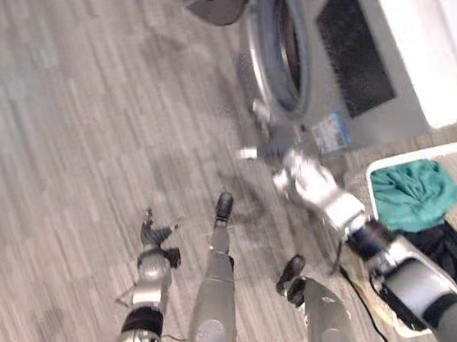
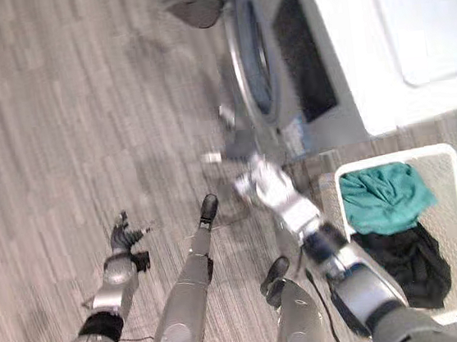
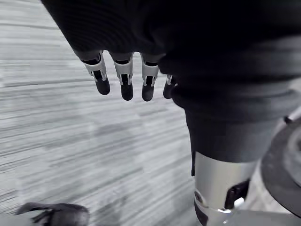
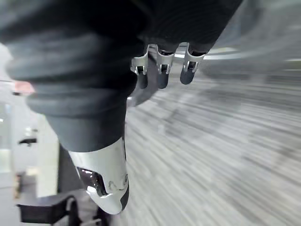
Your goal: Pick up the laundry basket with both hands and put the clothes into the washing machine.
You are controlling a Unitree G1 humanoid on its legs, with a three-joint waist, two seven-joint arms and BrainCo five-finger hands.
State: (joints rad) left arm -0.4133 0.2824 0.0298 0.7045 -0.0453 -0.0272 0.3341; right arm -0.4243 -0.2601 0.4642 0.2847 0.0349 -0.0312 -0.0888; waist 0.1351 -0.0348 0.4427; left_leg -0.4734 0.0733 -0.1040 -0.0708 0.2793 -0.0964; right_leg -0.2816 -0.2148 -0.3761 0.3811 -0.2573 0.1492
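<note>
the laundry basket [image 2: 443, 188] is sitting beside the washing machine [image 2: 341, 67], holding green and black clothes [image 2: 380, 197]. the left hand [image 1: 149, 234] and right hand [image 2: 259, 186] are moving with fingers spread, holding nothing. each should be grabbing an opposite rim and lifting evenly.

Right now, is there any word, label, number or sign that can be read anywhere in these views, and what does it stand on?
Sticker low on the front of the washing machine, beside the door opening: blue and white print, too blurred to read.
Laundry basket: no print visible.
No text is legible in any view.
</note>
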